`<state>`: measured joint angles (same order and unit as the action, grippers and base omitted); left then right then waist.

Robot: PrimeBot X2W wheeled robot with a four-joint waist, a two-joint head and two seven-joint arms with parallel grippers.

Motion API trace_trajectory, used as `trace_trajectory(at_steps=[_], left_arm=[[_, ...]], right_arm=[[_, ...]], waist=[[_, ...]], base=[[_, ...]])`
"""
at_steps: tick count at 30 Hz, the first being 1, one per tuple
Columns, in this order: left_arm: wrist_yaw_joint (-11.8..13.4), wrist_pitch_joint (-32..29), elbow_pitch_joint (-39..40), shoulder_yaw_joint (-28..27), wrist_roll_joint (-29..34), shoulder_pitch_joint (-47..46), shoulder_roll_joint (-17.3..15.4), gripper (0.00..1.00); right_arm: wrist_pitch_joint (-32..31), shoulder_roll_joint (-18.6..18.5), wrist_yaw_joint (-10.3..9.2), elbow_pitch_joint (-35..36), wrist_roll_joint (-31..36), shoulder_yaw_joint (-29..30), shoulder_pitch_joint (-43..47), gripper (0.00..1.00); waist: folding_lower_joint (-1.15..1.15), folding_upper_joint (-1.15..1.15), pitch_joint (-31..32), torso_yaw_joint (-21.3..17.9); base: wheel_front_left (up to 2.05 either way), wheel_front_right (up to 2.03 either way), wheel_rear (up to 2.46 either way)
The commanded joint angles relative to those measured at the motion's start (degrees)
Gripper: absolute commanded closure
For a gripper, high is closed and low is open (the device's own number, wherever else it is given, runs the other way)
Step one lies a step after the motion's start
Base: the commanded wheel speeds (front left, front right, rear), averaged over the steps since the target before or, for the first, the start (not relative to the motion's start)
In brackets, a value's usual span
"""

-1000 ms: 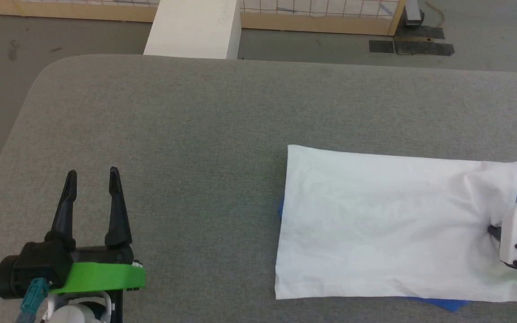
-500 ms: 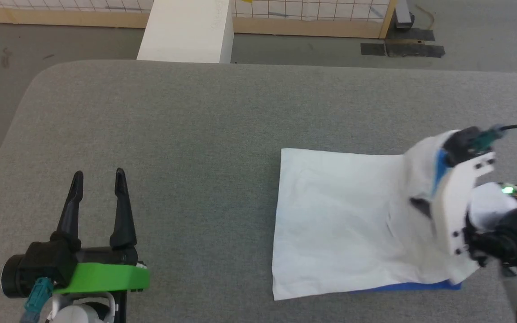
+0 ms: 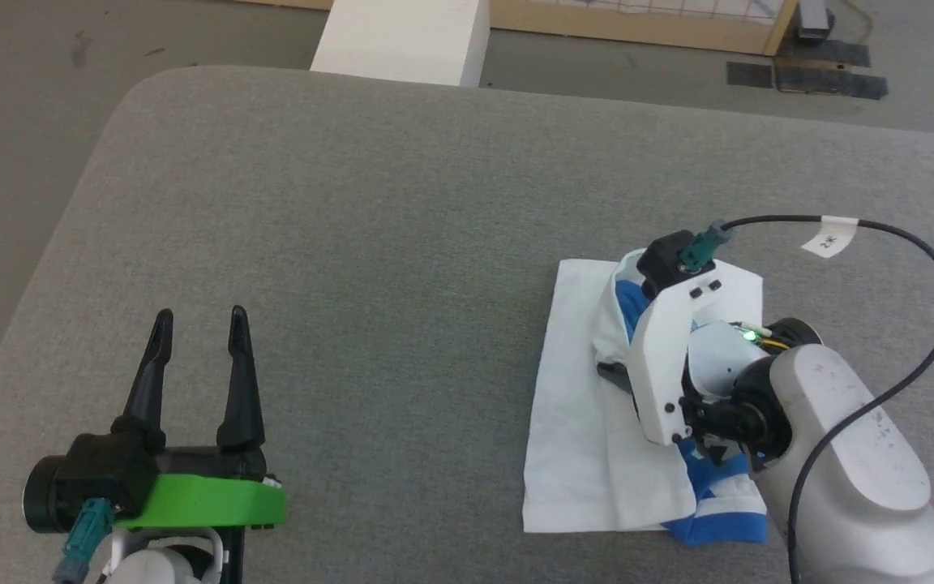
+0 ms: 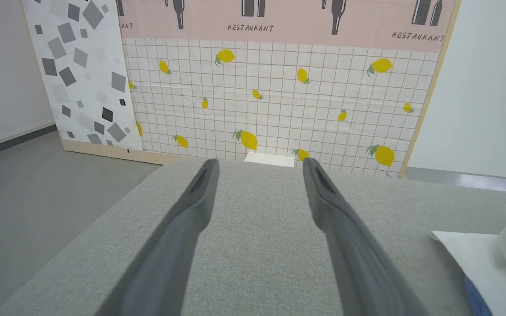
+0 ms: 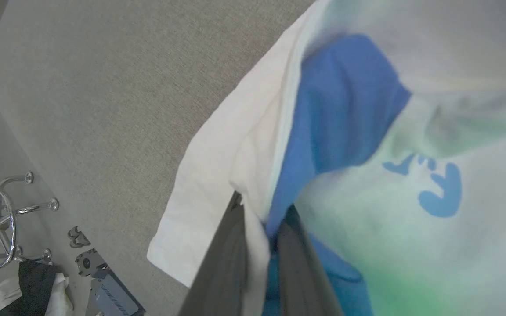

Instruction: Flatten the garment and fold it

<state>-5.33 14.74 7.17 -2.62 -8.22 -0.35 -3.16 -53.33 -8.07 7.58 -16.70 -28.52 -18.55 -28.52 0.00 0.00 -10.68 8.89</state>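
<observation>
Garment [image 3: 580, 430] during a cross-fold. The T-shirt lies on the right-hand part of the grey padded table [image 3: 353, 243], close to the near edge. Its lower layer is spread flat and white, with a bright blue sleeve showing at the near right corner. One edge of the shirt is raised off this flat layer and doubled over it, exposing blue fabric and a small blue print on the underside.

The right gripper [image 5: 262, 206] holds that raised edge. Its two dark fingers are closed tight on a pinch of white and blue cloth, above the middle of the flat layer. A black cable [image 3: 921, 251] arcs away from its wrist.

The left gripper [image 3: 200, 324] rests over bare table at the near left, well apart from the shirt. Its fingers are spread wide and hold nothing. A white box [image 3: 402, 36] stands beyond the far edge of the table.

The step in hand appears to be a fold of the shirt's right side across toward its left edge. The next move probably calls for releasing the held edge near the far-left border of the flat layer. The protruding sleeve may then need tucking or smoothing.
</observation>
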Motion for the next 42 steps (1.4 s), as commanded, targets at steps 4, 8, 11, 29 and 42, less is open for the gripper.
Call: trace_trajectory(at_steps=[4, 8, 11, 29, 42], left_arm=[[0.2, 0.3, -0.2, 0.6, -0.6, -0.8, 0.3, 0.00], [0.4, 0.3, -0.2, 0.7, -0.7, -0.8, 0.3, 0.00], [0.4, 0.3, -0.5, 0.5, -0.5, -0.4, 0.3, 0.00], [0.4, 0.3, -1.5, -0.5, 2.5, 0.6, 0.3, 0.00], [1.1, 0.3, -1.9, 1.0, 1.9, -1.6, 0.3, 0.00]], right_arm=[[2.3, 1.1, -0.09, -4.9, 2.3, 0.0, -1.5, 1.00], [5.7, 2.4, -0.09, -7.6, 2.7, -0.6, -2.3, 0.00], [7.2, 3.5, -0.09, -7.0, 0.6, -3.5, -3.1, 0.00], [12.6, -3.8, -0.09, 9.4, 2.8, -0.2, 1.1, 0.00], [12.2, 3.4, -0.09, 6.5, 17.0, 10.2, 11.0, 0.00]], waist=[[0.00, 0.00, -0.8, 1.3], [0.00, 0.00, -0.8, 1.4], [0.00, 0.00, -0.1, 0.6], [0.00, 0.00, 5.3, -8.6], [0.00, 0.00, 0.7, -7.8]], base=[[0.00, 0.00, 0.00], [0.00, 0.00, 0.00], [0.00, 0.00, 0.00], [0.00, 0.00, 0.00], [0.00, 0.00, 0.00]])
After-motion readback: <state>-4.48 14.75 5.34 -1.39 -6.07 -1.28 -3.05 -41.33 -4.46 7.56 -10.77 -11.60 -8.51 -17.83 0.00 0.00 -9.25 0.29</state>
